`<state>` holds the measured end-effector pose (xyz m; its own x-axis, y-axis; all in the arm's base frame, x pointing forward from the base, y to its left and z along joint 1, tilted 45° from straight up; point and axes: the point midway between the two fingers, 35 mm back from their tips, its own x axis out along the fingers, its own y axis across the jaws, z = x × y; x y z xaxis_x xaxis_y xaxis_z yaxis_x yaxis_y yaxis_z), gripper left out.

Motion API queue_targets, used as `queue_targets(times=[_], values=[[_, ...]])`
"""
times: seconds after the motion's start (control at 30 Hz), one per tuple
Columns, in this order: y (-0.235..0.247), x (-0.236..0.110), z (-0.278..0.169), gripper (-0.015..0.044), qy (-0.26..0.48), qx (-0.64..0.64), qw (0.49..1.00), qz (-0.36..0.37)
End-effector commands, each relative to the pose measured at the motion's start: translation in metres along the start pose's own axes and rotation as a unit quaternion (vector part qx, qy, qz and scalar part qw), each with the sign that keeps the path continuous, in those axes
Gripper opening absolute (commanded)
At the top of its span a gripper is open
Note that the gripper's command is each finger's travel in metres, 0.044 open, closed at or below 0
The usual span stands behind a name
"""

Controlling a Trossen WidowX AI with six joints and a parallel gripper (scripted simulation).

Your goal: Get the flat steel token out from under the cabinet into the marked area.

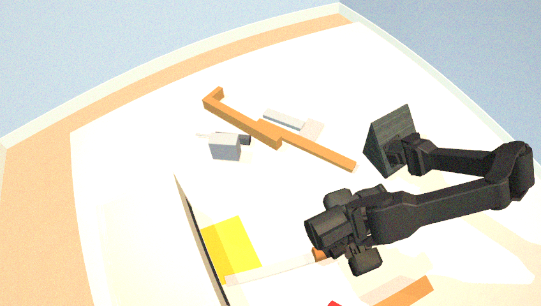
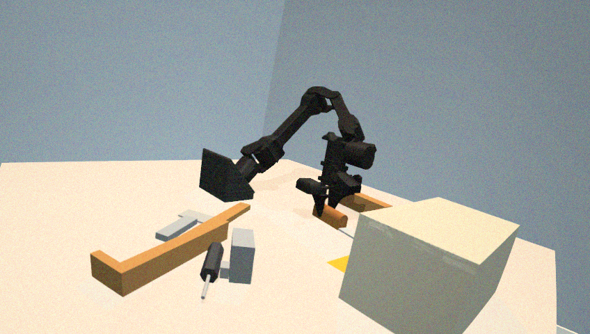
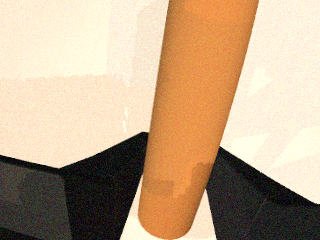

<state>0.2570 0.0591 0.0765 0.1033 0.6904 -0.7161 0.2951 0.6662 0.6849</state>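
My gripper (image 2: 325, 210) (image 3: 176, 144) is shut on the orange round handle (image 1: 318, 254) (image 2: 331, 216) (image 3: 200, 90) of a tool with a long, flat, pale blade (image 1: 273, 267) (image 2: 347, 232). The blade points toward the cabinet (image 1: 152, 265) (image 2: 438, 232) and crosses the near end of the yellow marked area (image 1: 242, 238) (image 2: 338, 263). Its tip is close to the cabinet's front edge; whether it touches cannot be told. The steel token is not visible in any view. The cabinet hides most of the marked area in the exterior view.
An orange hooked stick (image 1: 242, 123) (image 2: 165, 250) lies near a grey block (image 1: 224, 149) (image 2: 241, 260), a dark-handled screwdriver (image 1: 245, 139) (image 2: 212, 260) and a grey bar (image 1: 282, 118) (image 2: 175, 229). An orange bar (image 1: 407, 291) (image 2: 374, 201) and a red object (image 1: 334, 304) are beyond the tool.
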Motion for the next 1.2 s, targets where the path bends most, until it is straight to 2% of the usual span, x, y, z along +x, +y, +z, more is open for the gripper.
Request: queue_targets(times=[0.0,1.17], values=[[0.0005,-0.0002,-0.0004,0.0000,0.000,-0.015,1.000,0.001],[0.0012,-0.0014,-0.0019,0.0000,0.001,-0.152,0.988,0.002]])
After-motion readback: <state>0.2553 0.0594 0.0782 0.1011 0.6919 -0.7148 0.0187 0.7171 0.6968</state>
